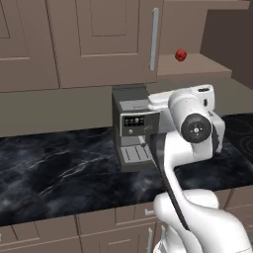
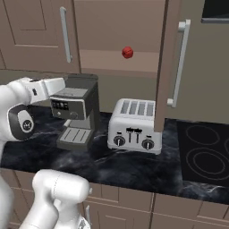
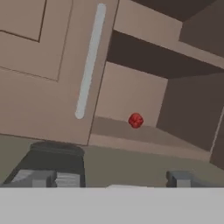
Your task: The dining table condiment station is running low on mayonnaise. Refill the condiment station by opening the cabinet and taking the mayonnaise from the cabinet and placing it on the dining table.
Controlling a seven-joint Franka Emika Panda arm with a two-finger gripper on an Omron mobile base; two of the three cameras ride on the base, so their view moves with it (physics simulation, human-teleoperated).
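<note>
The taupe-brown wall cabinet [image 2: 36, 27] stands over the counter. Its left door [image 1: 104, 34] is shut, with a long silver handle [image 3: 89, 61]. Its right door [image 2: 166, 67] is swung out, edge-on, and bares a shelf [image 2: 120, 60]. On that shelf lies only a small red object [image 2: 127, 52], which is the mayonnaise. The dining table is out of view. My gripper [image 3: 113, 179] is open and holds nothing. It hangs below and in front of the open compartment, and points up at the shelf.
A dark coffee machine [image 1: 132, 128] stands on the black marble counter [image 1: 59, 168] ahead of my hand and to the left. To its right are a silver toaster [image 2: 134, 125] and a black cooktop [image 2: 205, 154]. The open door reaches down toward the toaster. Drawer fronts [image 1: 99, 217] run below the counter.
</note>
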